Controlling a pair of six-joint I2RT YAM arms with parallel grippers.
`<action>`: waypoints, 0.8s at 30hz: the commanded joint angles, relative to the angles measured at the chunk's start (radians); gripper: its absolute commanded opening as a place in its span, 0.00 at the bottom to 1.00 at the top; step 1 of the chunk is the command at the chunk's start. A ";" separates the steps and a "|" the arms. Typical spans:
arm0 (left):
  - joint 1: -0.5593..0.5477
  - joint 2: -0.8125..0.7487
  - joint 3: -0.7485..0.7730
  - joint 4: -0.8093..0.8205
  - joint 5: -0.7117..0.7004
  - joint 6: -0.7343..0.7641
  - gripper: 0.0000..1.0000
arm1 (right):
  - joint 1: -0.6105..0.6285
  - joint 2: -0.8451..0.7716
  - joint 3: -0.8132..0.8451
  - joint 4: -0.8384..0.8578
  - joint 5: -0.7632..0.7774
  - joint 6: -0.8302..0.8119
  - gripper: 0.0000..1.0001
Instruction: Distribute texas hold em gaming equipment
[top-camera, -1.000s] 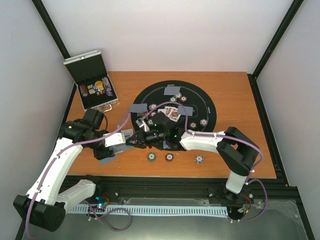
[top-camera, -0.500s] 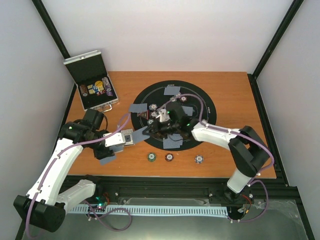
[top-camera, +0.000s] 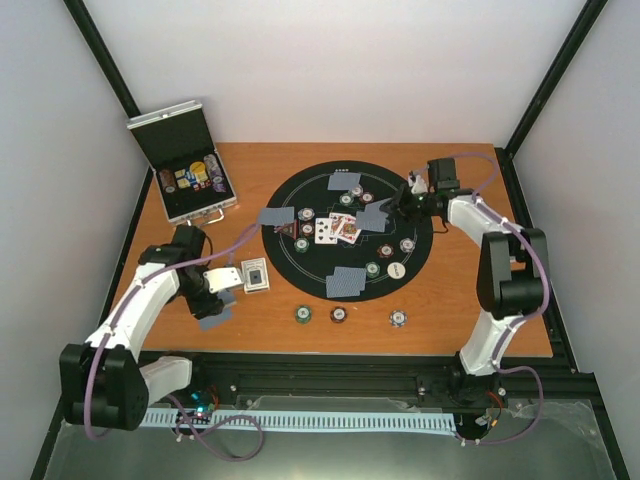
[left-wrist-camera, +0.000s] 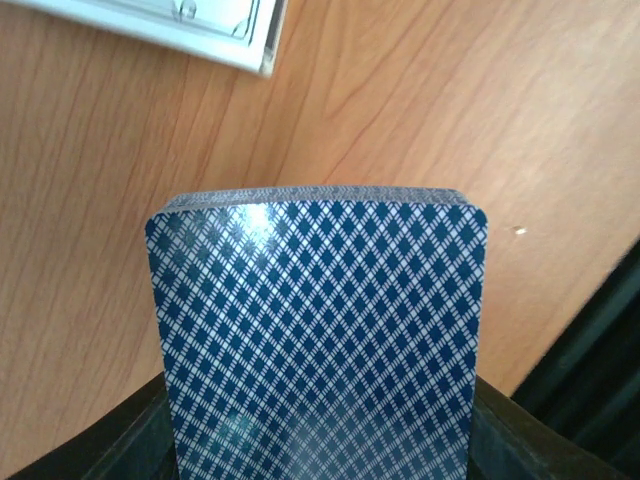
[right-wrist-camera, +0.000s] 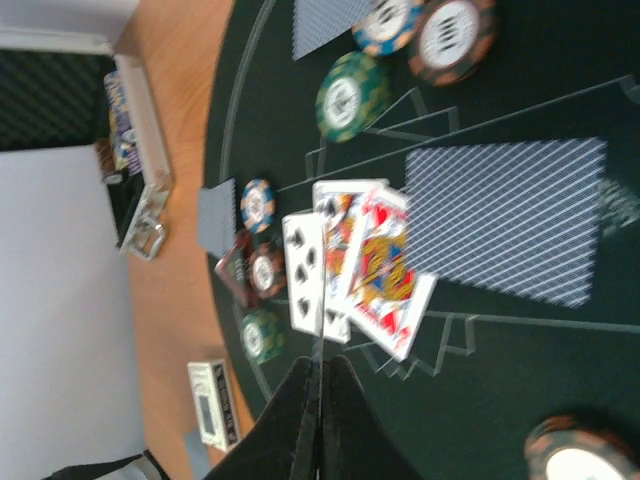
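My left gripper (top-camera: 225, 281) (left-wrist-camera: 320, 440) hovers over the wood left of the mat, shut on the deck of blue-backed cards (left-wrist-camera: 320, 330). My right gripper (top-camera: 396, 204) (right-wrist-camera: 322, 362) hangs over the far right of the black mat (top-camera: 420, 245), shut on a single card seen only as a thin edge. Face-up cards (top-camera: 335, 230) (right-wrist-camera: 350, 265) lie at the mat's centre, with face-down cards (top-camera: 345, 283) (right-wrist-camera: 510, 220) and several chips around them. On the wood in front sit a green chip (top-camera: 303, 314), a maroon chip (top-camera: 339, 314) and a purple-white chip (top-camera: 398, 319).
A white card box (top-camera: 256, 274) (right-wrist-camera: 215, 405) lies just right of the left gripper. An open metal case (top-camera: 185, 175) holding chips stands at the far left corner. A grey-blue card (top-camera: 212, 318) lies on the wood by the left gripper. The black rail (top-camera: 350, 365) marks the near edge.
The right gripper closed at the deck, then swung away right to the mat's far right side. The left gripper came down with the deck.
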 joint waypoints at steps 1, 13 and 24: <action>0.076 0.023 -0.057 0.115 -0.030 0.080 0.01 | -0.038 0.126 0.120 -0.127 -0.002 -0.110 0.03; 0.125 0.097 -0.178 0.282 -0.068 0.086 0.01 | -0.047 0.328 0.291 -0.199 0.046 -0.169 0.03; 0.133 0.147 -0.199 0.303 -0.071 0.090 0.42 | -0.048 0.343 0.319 -0.298 0.142 -0.191 0.28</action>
